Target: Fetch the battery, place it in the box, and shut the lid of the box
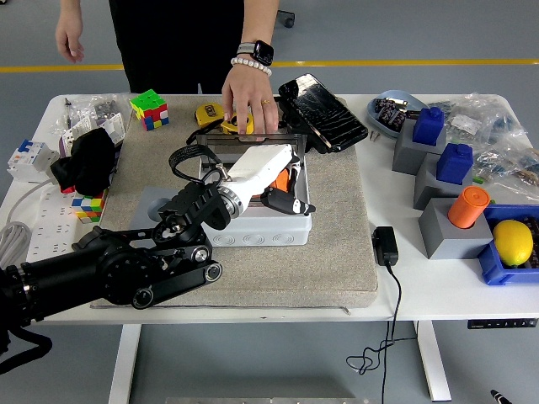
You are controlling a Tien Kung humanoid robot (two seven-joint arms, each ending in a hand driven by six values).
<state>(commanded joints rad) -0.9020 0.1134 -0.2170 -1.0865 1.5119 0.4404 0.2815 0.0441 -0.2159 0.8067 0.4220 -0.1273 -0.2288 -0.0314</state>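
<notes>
The grey box [261,225] stands open on the grey mat [337,252], its clear lid [322,112] raised at the far side. My left hand [282,198], white, reaches over the box opening with its fingers curled down around the orange battery [281,178], which shows under the palm at the box's right side. I cannot tell whether the battery touches the box floor. A person at the far side rests one hand [250,101] on the box's far rim. My right hand is out of view.
A yellow tape measure [209,113] and a Rubik's cube [149,108] lie behind the box. A black cloth [88,156] is at the left. A black adapter [385,246], grey blocks [445,223] and a lemon [512,242] in a blue bin are at the right.
</notes>
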